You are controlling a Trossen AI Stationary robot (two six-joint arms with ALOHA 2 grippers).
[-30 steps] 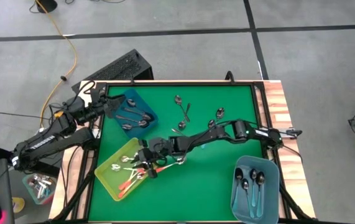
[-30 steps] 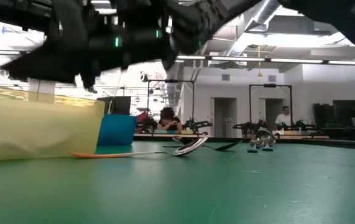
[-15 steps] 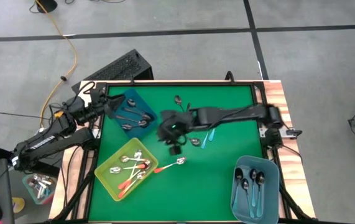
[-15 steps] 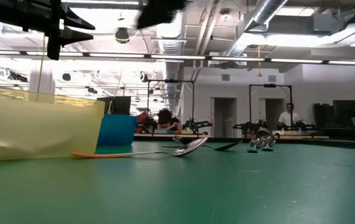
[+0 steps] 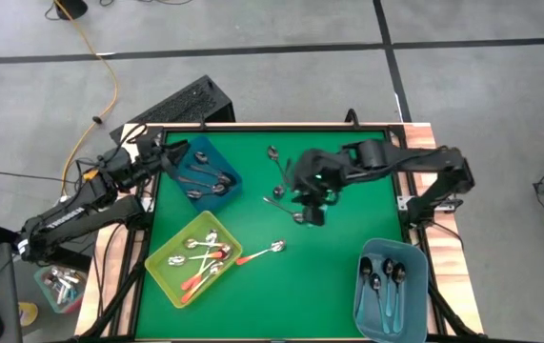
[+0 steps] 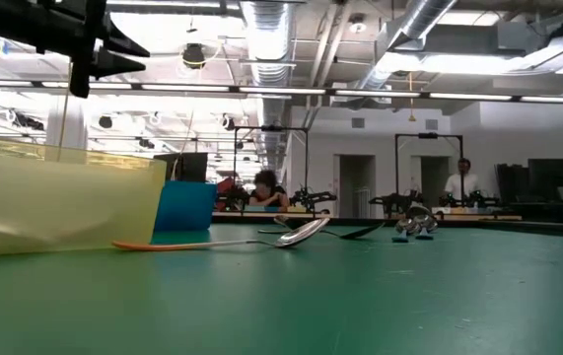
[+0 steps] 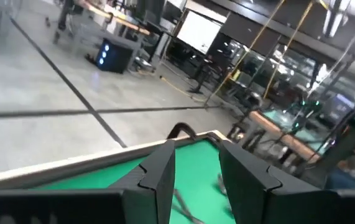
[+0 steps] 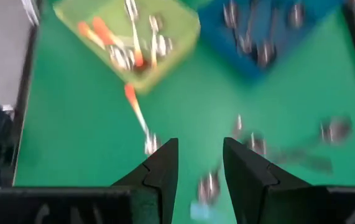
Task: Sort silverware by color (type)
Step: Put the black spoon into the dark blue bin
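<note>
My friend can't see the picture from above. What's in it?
The right arm's claw hangs open over loose dark spoons on a green table. One orange-handled silver spoon lies beside the yellow plastic bin; the left claw waits by the dark blue bin.

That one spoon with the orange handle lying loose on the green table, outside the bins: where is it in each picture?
High view: the orange-handled silver spoon lies beside the yellow plastic bin.
Low view: spoon beside the bin.
Right wrist view: spoon near the bin.
Left wrist view: not in it.
Shared landmark: the yellow bin.
</note>
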